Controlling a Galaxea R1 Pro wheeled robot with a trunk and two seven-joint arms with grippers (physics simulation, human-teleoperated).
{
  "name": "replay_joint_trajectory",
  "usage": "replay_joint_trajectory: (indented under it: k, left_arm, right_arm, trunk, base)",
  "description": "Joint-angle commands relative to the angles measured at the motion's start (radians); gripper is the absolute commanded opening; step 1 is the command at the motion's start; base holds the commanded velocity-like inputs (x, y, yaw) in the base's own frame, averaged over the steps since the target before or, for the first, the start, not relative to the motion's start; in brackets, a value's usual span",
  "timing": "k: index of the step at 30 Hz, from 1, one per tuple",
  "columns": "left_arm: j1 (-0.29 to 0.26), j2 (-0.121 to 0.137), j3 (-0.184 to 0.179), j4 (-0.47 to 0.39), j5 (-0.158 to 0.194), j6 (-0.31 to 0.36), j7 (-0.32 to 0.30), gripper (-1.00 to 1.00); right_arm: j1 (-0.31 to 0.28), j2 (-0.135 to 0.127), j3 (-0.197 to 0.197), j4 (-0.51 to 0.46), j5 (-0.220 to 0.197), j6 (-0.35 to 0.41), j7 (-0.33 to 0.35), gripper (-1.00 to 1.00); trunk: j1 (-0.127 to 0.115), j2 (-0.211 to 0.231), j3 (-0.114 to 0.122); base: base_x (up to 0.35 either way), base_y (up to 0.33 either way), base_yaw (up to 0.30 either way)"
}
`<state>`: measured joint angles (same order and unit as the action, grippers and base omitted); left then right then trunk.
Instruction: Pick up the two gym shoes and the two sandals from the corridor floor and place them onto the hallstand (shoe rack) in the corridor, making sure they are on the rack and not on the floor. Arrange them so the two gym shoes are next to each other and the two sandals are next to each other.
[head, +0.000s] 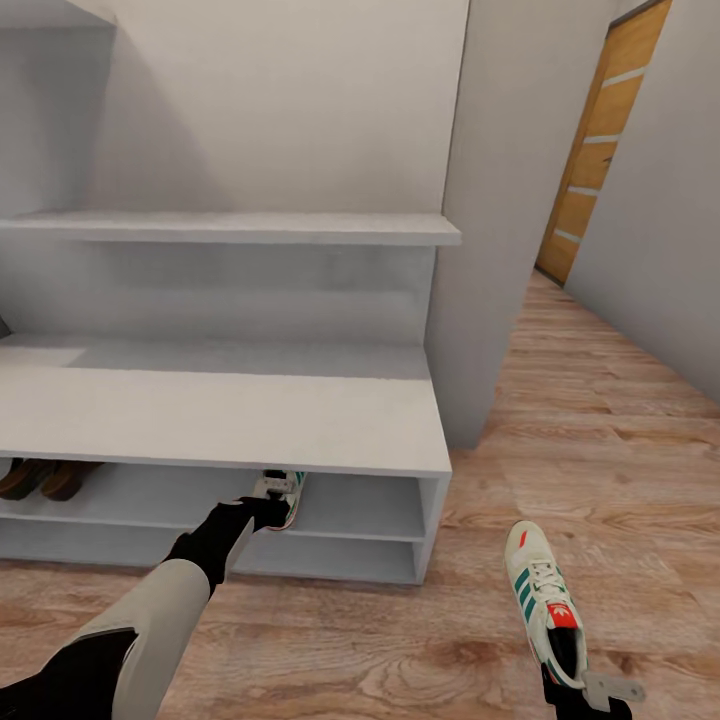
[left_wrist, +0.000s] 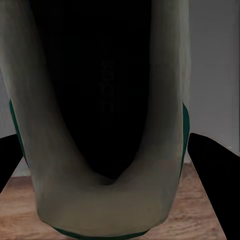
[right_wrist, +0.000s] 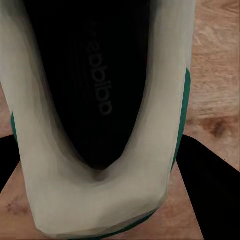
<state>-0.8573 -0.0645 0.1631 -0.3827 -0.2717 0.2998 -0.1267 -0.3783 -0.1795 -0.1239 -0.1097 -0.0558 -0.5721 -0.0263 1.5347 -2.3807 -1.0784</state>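
Low in the head view, the left gripper (head: 268, 512) clasps a gym shoe (head: 283, 493) at the front edge of the hallstand (head: 220, 420), under its top board on the upper shelf. Two brown sandals (head: 40, 478) sit at far left. Lower right, the right gripper (head: 580, 700) grips the second gym shoe (head: 543, 598) over open corridor floor (head: 620, 440), clear of the rack's end.

One gym shoe (head: 282, 492) sits in the hallstand's (head: 220, 420) upper shelf. Sandals (head: 42, 478) lie at its nine o'clock. The other gym shoe (head: 545, 600) hangs in the right gripper above the floor (head: 620, 440) at four o'clock.
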Motion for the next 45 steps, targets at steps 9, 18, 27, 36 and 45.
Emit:
replay_joint_trajectory:
  k: [9, 18, 27, 36, 45]
  left_arm:
    - [0.000, -0.003, 0.010, -0.002, -0.011, 0.005, 0.022, -1.00]
    - [0.004, -0.006, 0.013, 0.010, -0.006, 0.004, 0.076, -1.00]
    - [0.013, -0.006, 0.012, 0.010, -0.006, -0.004, 0.068, -1.00]
    - [0.014, -0.006, 0.013, 0.011, -0.006, -0.005, 0.067, -1.00]
    - [0.014, -0.006, 0.013, 0.010, -0.006, -0.005, 0.067, -1.00]
  right_arm:
    - [-0.001, 0.000, 0.000, 0.001, -0.006, -0.003, 0.002, -1.00]
    - [-0.001, 0.000, 0.000, 0.001, -0.006, -0.003, 0.001, -1.00]
    - [-0.001, 0.000, 0.000, 0.001, -0.006, -0.003, 0.001, -1.00]
    - [-0.001, 0.000, -0.003, -0.001, -0.007, -0.003, 0.000, -1.00]
    - [-0.001, 0.000, -0.003, -0.001, -0.007, -0.003, 0.000, -1.00]
  trunk:
    - [0.000, 0.000, -0.001]
    - [0.000, 0.000, -0.001]
    - [0.000, 0.000, -0.001]
    - [0.012, -0.021, -0.015]
    - [0.012, -0.021, -0.016]
  base:
    - [0.045, -0.021, 0.000]
    - [0.001, 0.000, 0.000]
    - [0.000, 0.000, 0.000]
    - [0.000, 0.000, 0.000]
    - [0.080, 0.000, 0.000]
